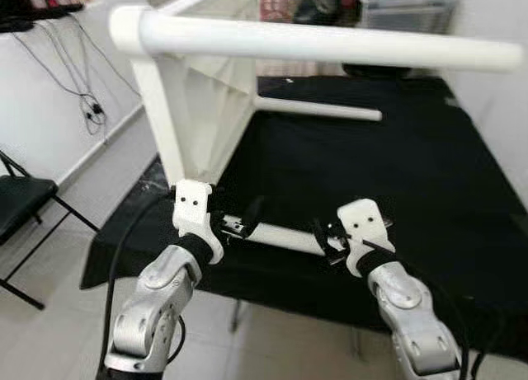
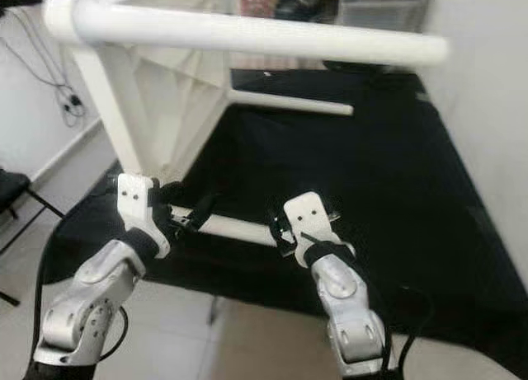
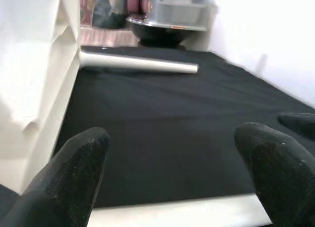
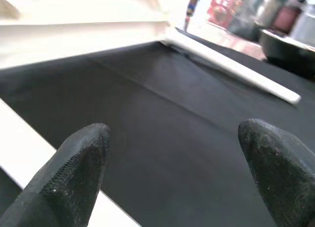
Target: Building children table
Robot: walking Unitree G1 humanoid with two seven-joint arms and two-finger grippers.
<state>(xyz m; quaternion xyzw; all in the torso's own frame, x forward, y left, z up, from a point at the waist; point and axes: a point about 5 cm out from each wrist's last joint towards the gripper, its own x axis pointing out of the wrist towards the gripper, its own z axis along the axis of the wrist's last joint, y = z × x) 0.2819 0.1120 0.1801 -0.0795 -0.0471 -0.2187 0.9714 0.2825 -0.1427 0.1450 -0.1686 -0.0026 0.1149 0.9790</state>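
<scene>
Black cloth (image 1: 396, 190) covers whole work surface, big and dark. White kids table (image 1: 194, 100) stands on its side at cloth's left part, plain white plastic, ribbed underside facing right. Upper leg (image 1: 330, 44) sticks out across top, second leg (image 1: 318, 108) pokes out low over cloth. Attached white leg (image 1: 285, 237) lies flat near front edge, between both grippers. Left gripper (image 1: 239, 223) at its left end, fingers spread wide, nothing clamped. Right gripper (image 1: 330, 241) at its right end, also wide open. Black folding chair (image 1: 21, 203) off left by wall.
</scene>
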